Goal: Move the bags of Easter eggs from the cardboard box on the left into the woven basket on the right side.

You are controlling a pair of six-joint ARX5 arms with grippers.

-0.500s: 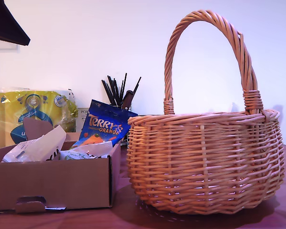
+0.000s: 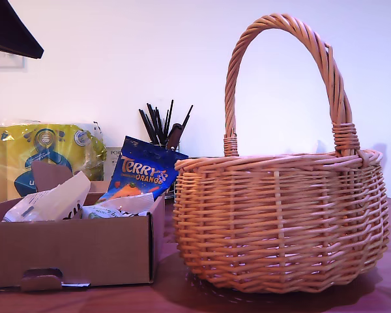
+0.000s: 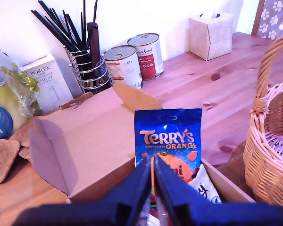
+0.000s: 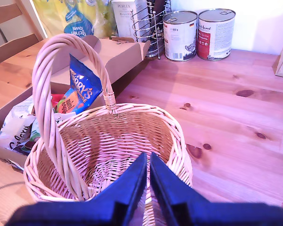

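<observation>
Blue Terry's bag (image 3: 169,141) unmoved in cardboard box (image 2: 78,251) since half-second ago; only dark shape at exterior view's top left shifts. First claw (image 3: 153,188) pinched shut, empty; second claw (image 4: 148,181) shut above woven basket (image 4: 167,136), basket empty. Transfer not started.

The exterior view is sitting low at counter (image 2: 182,301) height, facing the cardboard box (image 2: 72,251) and woven basket (image 2: 280,218) side-on and close. My first wrist view is looking down over the box (image 3: 85,141); my second is looking down into the basket (image 4: 108,150), and all three are sharing the Terry's bag (image 2: 142,171).
</observation>
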